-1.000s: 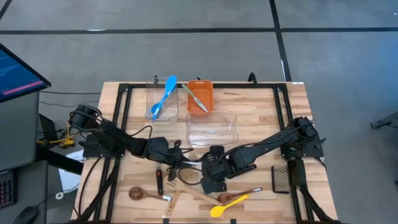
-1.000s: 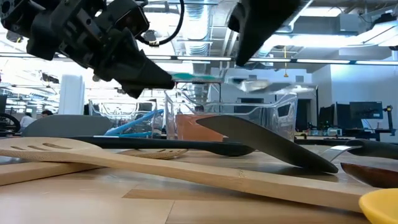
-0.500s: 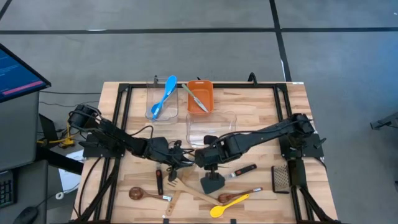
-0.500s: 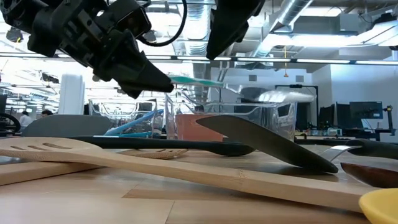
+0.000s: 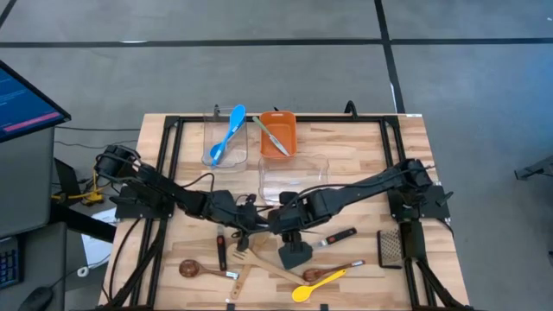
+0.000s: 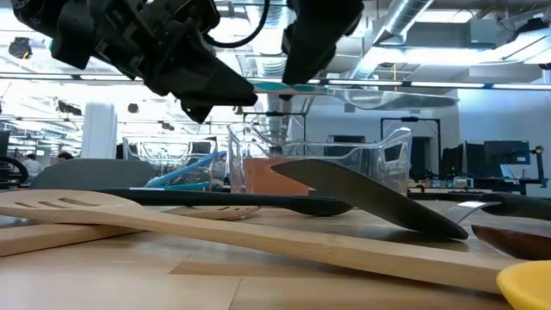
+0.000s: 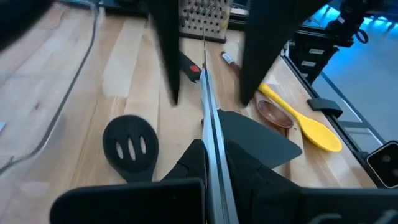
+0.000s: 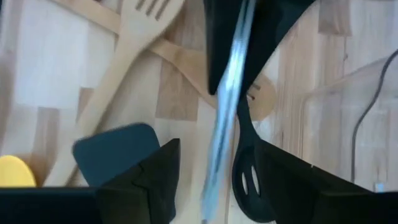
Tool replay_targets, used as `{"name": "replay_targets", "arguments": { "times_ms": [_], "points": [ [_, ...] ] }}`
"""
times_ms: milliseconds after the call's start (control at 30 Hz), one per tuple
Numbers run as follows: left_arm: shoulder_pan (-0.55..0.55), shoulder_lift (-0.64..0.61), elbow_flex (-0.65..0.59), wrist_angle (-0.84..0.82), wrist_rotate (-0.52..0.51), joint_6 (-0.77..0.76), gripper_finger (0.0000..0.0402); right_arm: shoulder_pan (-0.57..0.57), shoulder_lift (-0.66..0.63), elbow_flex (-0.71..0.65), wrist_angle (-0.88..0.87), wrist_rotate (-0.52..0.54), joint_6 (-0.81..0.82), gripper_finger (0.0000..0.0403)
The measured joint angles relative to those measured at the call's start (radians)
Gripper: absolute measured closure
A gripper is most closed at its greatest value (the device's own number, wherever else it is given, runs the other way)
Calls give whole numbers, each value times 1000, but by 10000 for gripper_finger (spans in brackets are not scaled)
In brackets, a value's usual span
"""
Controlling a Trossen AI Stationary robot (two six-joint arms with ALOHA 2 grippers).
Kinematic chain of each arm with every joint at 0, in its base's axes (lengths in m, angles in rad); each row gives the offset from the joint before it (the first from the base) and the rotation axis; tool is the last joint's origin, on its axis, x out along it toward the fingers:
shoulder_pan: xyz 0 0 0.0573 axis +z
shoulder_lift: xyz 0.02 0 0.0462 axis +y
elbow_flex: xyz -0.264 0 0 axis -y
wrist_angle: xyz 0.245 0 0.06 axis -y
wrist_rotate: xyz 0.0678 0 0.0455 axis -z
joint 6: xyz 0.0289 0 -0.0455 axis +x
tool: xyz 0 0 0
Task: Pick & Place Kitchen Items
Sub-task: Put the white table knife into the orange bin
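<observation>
My left gripper (image 5: 251, 223) is shut on a thin flat utensil (image 6: 387, 95) with a teal stretch near the fingers and a pale blade. The utensil hangs above the table's middle. In the left wrist view it (image 7: 208, 106) shows edge-on, running straight ahead. My right gripper (image 5: 289, 226) hangs open over it. Its two fingers (image 7: 165, 56) stand one on either side of the blade and do not touch it. The blade (image 8: 227, 93) shows blurred in the right wrist view. My left gripper pinches the utensil's handle end (image 6: 271, 84) between its two fingers. They come from the table's left, slanting a little downward, and lie along the utensil. The utensil sticks out past the fingertips toward the table's right, on edge and clear of the table.
Below the grippers lie a black turner (image 5: 294, 255), a black slotted spoon (image 7: 130, 146), wooden utensils (image 6: 129, 211), a yellow spoon (image 5: 315, 285) and a red-and-black handle (image 5: 339, 235). A clear tub (image 5: 295, 177), an orange bin (image 5: 278, 134) and a tub holding blue utensils (image 5: 225, 138) stand farther back. A grater (image 5: 390, 246) lies at the right.
My right gripper has left the spot over the black turner and gone toward the far edge and the left gripper. It now stands astride the held utensil. The utensil in my left gripper stands a little higher than before.
</observation>
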Motion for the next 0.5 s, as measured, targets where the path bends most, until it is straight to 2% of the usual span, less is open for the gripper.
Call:
{"name": "replay_targets", "arguments": {
  "times_ms": [500],
  "points": [
    [-16, 0, 7, 0, -3, 0, 396, 1, -4, 2, -21, -1, 9, 258]
  ]
}}
